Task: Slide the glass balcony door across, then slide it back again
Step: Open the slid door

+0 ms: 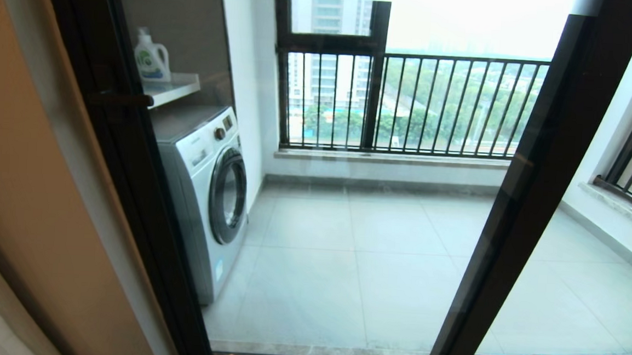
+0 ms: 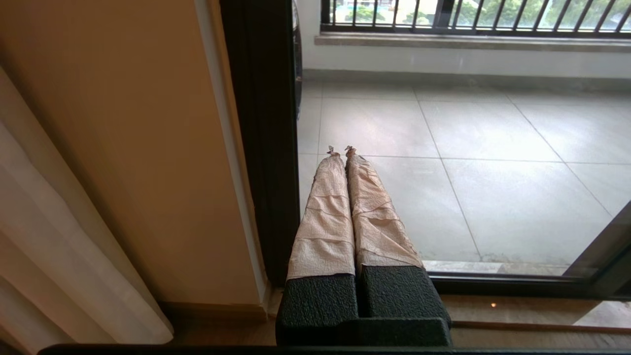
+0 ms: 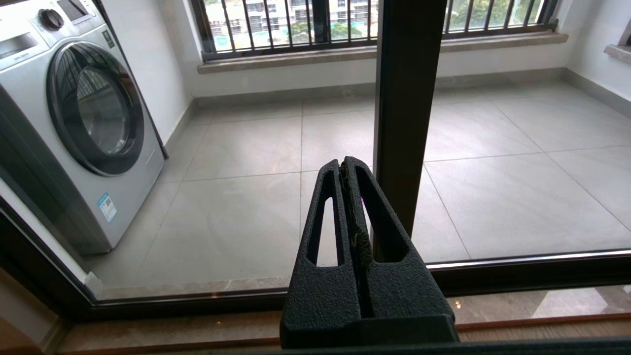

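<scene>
The glass balcony door (image 1: 356, 240) fills the middle of the head view, a clear pane in a dark frame. Its left stile (image 1: 131, 150) stands against the beige wall and carries a narrow dark handle (image 1: 125, 99). Neither gripper shows in the head view. In the left wrist view my left gripper (image 2: 341, 149), its fingers wrapped in tan tape, is shut and empty, low beside that stile (image 2: 263, 148). In the right wrist view my right gripper (image 3: 346, 162) is shut and empty, just short of the dark upright (image 3: 406, 98) where the two panels meet.
A matching dark-framed glass panel (image 1: 578, 281) continues to the right. Behind the glass are a white washing machine (image 1: 208, 193), a detergent bottle (image 1: 151, 57) on a shelf, a grey tiled floor and a black-barred railing window (image 1: 435, 105). A pale curtain (image 2: 59, 256) hangs at the left wall.
</scene>
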